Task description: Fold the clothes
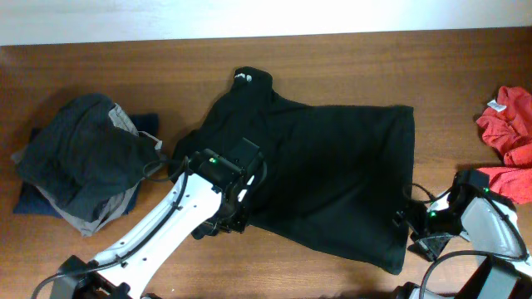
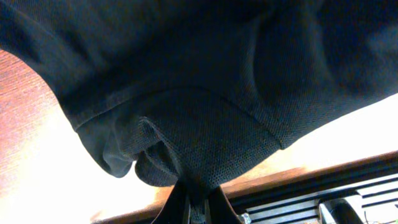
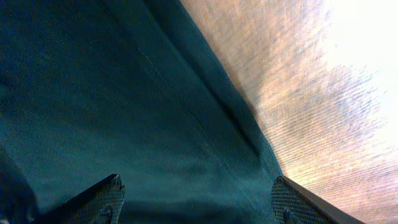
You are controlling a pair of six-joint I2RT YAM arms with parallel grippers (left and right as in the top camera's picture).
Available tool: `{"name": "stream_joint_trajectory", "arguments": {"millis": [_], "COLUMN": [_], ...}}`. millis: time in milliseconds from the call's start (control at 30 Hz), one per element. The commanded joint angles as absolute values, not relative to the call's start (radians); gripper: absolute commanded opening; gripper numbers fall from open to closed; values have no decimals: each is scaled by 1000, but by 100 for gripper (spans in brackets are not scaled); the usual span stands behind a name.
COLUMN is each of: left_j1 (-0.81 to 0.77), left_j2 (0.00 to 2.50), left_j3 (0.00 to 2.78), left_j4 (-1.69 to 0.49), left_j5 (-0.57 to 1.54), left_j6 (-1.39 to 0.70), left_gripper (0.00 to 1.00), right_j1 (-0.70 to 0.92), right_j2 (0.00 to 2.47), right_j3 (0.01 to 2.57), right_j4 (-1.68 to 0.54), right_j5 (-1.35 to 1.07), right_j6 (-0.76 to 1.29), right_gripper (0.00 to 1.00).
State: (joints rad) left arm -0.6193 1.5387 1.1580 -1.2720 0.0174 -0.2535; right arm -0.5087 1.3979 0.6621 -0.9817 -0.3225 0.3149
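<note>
The black garment (image 1: 332,166) is spread mid-counter (image 1: 100,58), collar twd 12 o'clock, hem twd 3. The left hand (image 2: 194,202) is clamped on a bunched edge at approx 8 o'clock. The right hand (image 3: 196,208) is held apart over the hem at 4 o'clock, nothing gripped. Progress is judged early: 1st fold barely begun, the rest left.

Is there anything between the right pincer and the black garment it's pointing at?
Nothing visible. The right pincer stands open at the edge of the black garment, with only fabric and bare table ahead of it. The red cloth lies off to the side, not between them.
</note>
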Motion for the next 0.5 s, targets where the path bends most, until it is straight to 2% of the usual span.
{"name": "stream_joint_trajectory", "arguments": {"millis": [0, 400, 467], "left_j1": [-612, -612, -612], "left_j2": [1527, 1527, 1527], "left_j3": [1169, 1169, 1169], "left_j4": [-1261, -1247, -1245], "left_j5": [-1, -1, -1], "left_j6": [-241, -241, -241], "left_gripper": [1, 0, 0], "right_j1": [-504, -503, -503], "right_j2": [1398, 1398, 1398], "right_j3": [616, 478, 478], "right_j4": [-994, -937, -926], "right_j5": [-336, -351, -347], "right_j6": [335, 384, 383], "right_gripper": [80, 78, 69]}}
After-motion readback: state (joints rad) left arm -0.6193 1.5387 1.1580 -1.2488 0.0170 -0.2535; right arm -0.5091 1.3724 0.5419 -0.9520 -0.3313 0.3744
